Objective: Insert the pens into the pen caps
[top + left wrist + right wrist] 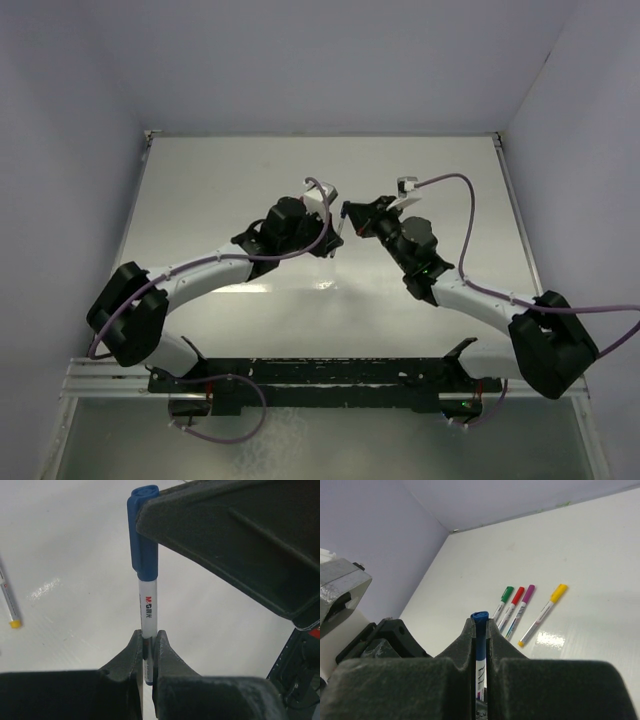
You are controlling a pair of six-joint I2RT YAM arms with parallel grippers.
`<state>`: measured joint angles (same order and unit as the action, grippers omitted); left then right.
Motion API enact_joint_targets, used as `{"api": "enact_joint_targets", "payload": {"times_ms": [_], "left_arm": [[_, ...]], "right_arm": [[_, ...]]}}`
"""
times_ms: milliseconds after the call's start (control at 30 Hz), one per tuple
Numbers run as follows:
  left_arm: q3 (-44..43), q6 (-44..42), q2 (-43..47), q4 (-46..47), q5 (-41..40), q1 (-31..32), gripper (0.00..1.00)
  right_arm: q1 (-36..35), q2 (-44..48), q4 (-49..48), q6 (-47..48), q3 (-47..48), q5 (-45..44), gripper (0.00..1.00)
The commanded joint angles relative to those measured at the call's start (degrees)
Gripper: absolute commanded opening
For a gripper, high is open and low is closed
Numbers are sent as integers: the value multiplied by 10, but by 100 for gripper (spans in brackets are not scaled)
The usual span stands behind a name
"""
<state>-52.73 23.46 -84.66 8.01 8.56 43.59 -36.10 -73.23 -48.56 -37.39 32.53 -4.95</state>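
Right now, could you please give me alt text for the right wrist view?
The right end effector is shut on a blue pen cap, with the white pen barrel below it. Beyond, four capped pens, green, red, purple and yellow, lie side by side on the white table.

A glossy white rectangular tabletop (200, 180) spreads beneath the left gripper (335, 243) and carries soft patches of glare. Plain pale lilac walls (330, 60) rise beyond it and to either side, evenly lit.
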Motion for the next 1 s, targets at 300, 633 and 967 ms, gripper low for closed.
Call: {"api": "enact_joint_targets", "payload": {"times_ms": [300,633,967], "left_arm": [[5,-19,-45,52,-68,-12,0],[-130,-60,-206,-50,-117,-12,0],[-277,-64,-311,-151,-190,-36,2]], "right_arm": [[-27,135,203,82,56,-206,29],[-27,169,310,79,55,-278,41],[-27,163,323,63,34,-266,42]]}}
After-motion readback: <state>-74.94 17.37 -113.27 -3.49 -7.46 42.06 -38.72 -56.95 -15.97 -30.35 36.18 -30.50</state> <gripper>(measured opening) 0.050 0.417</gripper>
